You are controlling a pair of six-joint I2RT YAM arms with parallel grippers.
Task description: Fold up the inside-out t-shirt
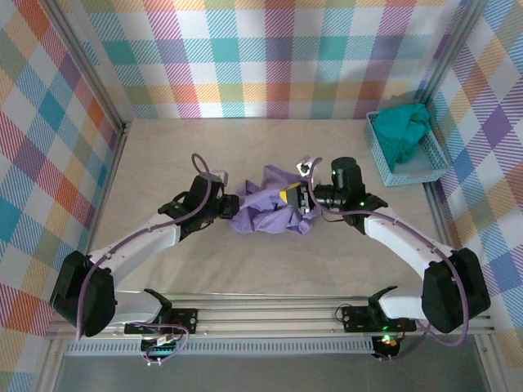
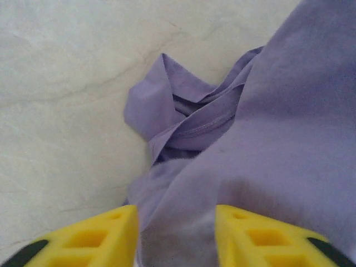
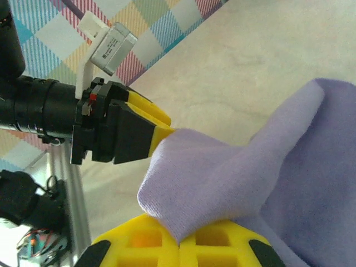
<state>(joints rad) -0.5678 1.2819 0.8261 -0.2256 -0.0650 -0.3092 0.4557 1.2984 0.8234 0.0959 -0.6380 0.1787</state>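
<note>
While the inside-out t-shirt (image 1: 263,214) lies bunched at the middle of the table (image 1: 286,269), right gripper (image 3: 179,242) fingers pressed together pinching a fold, left gripper (image 2: 177,219) fingers partly apart, nothing clamped between.

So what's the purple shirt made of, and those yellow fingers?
The t-shirt looks like soft, matte knit cloth, maybe cotton: it bunches in floppy folds and has a stitched hem. The left fingers look like hard yellow plastic, slightly matte: stiff straight edges and boxy hollow cells.
</note>
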